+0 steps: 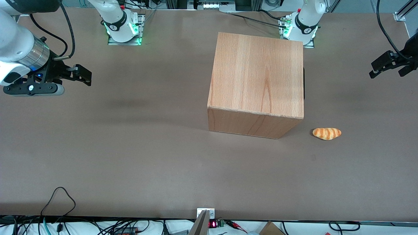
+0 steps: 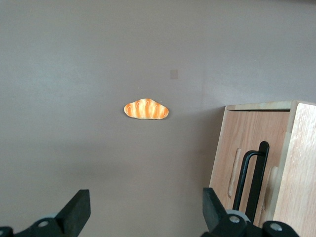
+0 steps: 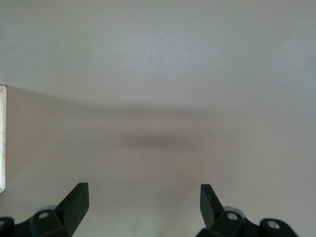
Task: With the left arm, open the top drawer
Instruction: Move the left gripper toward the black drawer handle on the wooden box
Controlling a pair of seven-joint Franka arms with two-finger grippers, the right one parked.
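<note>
Nearest the front camera lies bare brown worktop (image 1: 130, 169), and a little farther in a small bread roll (image 1: 327, 133) sits alone, just off the corner of the wooden cabinet (image 1: 258, 81) and apart from it. That cabinet stands mid-worktop with its drawer fronts turned toward the working arm's end. The wrist view shows that face: the top drawer (image 2: 247, 148) sits flush and shut, a black bar handle (image 2: 253, 178) standing upright on its panel.

Out at the working arm's end, the left arm's end effector (image 1: 390, 65) hovers well above the worktop and well apart from the cabinet. Its fingers (image 2: 79, 207) are spread wide with nothing between them.

By my reading, the task sits at its very start: the approach to the handle has not begun, and no contact exists. The next move calls for carrying the end effector in toward the drawer face, lining the spread fingers up so the bar falls between them, closing on it, then drawing straight out away from the cabinet. The roll lies clear of that path.
</note>
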